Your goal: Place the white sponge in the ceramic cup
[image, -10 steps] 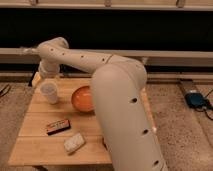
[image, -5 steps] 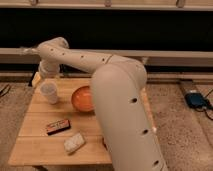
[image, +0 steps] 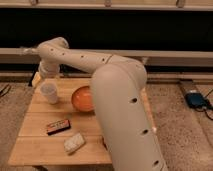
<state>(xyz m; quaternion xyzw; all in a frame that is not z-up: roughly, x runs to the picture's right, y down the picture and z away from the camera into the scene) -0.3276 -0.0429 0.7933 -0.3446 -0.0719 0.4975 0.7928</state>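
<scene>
Claw (image: 42,75) at far left, just behind ceramic cup (image: 49,92); unmoved since half a second ago, grip state: cannot tell. White sponge (image: 74,142) untouched at near edge, beside dark block (image: 58,126). Pickup not started.

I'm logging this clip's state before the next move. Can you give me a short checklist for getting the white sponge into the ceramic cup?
1. White sponge free to pick, lying alone near the front of the wooden table: ok.
2. Ceramic cup upright at back left: ok.
3. Gripper at the sponge: not ok; it hangs beside the cup, far from the sponge.
4. Dark block apart from the sponge: ok.
5. Cup empty inside: cannot tell.
</scene>
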